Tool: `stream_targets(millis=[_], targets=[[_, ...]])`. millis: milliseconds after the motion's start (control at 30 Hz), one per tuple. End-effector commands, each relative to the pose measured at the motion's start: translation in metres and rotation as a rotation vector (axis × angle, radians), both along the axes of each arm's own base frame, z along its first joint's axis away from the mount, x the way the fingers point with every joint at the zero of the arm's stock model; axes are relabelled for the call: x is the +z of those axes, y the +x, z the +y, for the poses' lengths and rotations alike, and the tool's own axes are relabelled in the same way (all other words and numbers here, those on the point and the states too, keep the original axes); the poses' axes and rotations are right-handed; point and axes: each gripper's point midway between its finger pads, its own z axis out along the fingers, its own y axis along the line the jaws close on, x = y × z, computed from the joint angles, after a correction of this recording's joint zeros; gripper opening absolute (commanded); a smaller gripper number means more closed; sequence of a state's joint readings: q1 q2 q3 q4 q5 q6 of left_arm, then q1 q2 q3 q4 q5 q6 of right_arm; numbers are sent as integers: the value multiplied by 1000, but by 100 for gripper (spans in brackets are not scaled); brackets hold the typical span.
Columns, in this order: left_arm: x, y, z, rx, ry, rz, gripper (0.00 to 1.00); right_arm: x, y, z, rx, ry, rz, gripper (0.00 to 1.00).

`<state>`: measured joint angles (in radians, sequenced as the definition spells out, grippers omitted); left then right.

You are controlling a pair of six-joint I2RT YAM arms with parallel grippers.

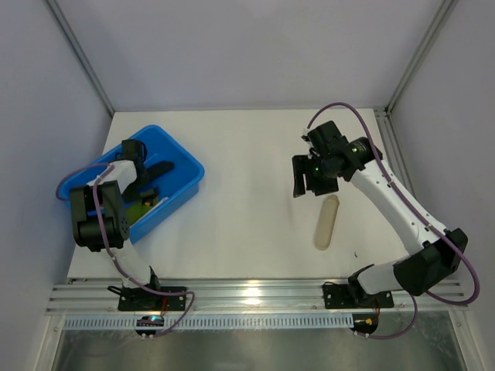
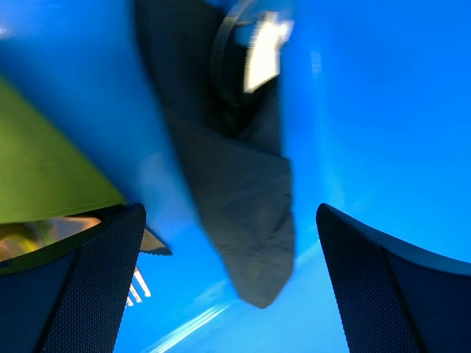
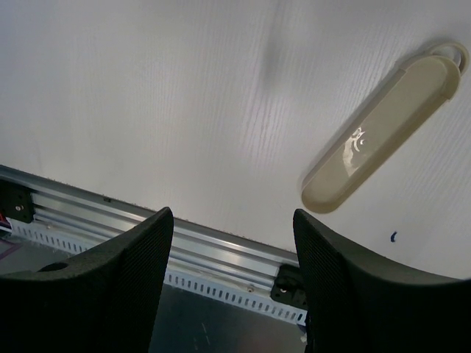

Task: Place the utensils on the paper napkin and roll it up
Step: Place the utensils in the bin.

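The black paper napkin [image 2: 246,198] lies crumpled in the blue tub [image 1: 182,158]; in the top view it shows as a dark strip [image 1: 163,167]. My left gripper [image 2: 232,294] is open just over the napkin's tip, inside the tub [image 2: 368,110], and holds nothing; in the top view it [image 1: 145,185] is low in the tub. Pale prongs like fork tines [image 2: 137,285] show by its left finger; a blurred shiny piece [image 2: 263,48] lies on the napkin's far end. The other utensils are hidden. My right gripper [image 3: 232,287] is open and empty above the table [image 1: 313,179].
A shallow beige tray [image 1: 327,222] lies on the white table just near of the right gripper, also in the right wrist view [image 3: 383,140]. A green object [image 2: 44,169] lies in the tub by the left finger. The metal rail [image 1: 255,295] runs along the near edge.
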<state>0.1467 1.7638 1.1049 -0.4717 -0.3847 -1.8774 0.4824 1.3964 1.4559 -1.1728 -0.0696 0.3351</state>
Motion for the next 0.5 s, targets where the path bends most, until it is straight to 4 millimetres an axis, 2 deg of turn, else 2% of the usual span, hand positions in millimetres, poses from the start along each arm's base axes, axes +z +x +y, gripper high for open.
stream_targets(millis=[0, 167, 400, 467], targets=[[21, -14, -1, 43, -55, 30, 99, 13, 0, 2, 0, 40, -50, 70], [41, -17, -4, 25, -62, 38, 99, 14, 0, 2, 2, 43, -55, 70], [95, 8, -1, -17, -13, -142, 99, 13, 0, 4, 4, 59, -58, 70], [102, 10, -3, -43, -10, -142, 99, 14, 0, 5, 3, 62, -62, 70]])
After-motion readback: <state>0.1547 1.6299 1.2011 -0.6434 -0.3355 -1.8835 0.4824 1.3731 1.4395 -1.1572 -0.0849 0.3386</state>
